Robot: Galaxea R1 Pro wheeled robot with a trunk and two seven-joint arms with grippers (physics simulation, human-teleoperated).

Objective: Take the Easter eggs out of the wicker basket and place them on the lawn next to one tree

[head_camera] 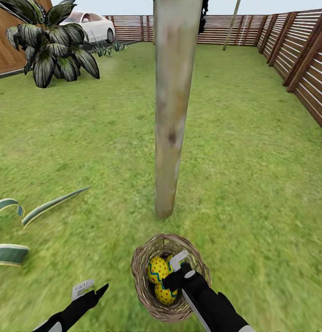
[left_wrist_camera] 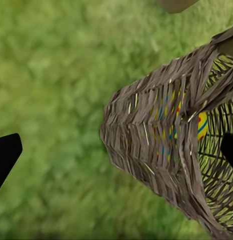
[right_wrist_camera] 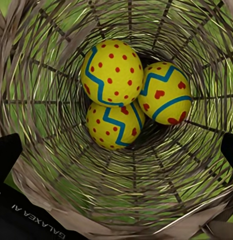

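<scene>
The wicker basket (head_camera: pixel 141 258) sits on the lawn (head_camera: pixel 253 184), just in front of the tree (head_camera: pixel 172 115) with its pale mottled trunk. Three Easter eggs lie inside it, touching: a dotted one (right_wrist_camera: pixel 112 72), a heart-marked one (right_wrist_camera: pixel 165 93) and a third (right_wrist_camera: pixel 112 125) beneath them. All three eggs (head_camera: pixel 157 269) (head_camera: pixel 165 294) show from the head. My right gripper (head_camera: pixel 175 267) hangs open over the basket's mouth (right_wrist_camera: pixel 41 100), its fingers (right_wrist_camera: pixel 6 155) spread wide and holding nothing. To the basket's left, low over the grass, my left gripper (head_camera: pixel 92 289) is open beside the woven wall (left_wrist_camera: pixel 146 135).
Striped leaves (head_camera: pixel 22 216) reach in at the left edge. A large dark-leaved plant (head_camera: pixel 50 46) stands at the far left, with a white car (head_camera: pixel 94 25) behind it. A slatted wooden fence (head_camera: pixel 304 69) runs along the right and back. Open grass surrounds the trunk.
</scene>
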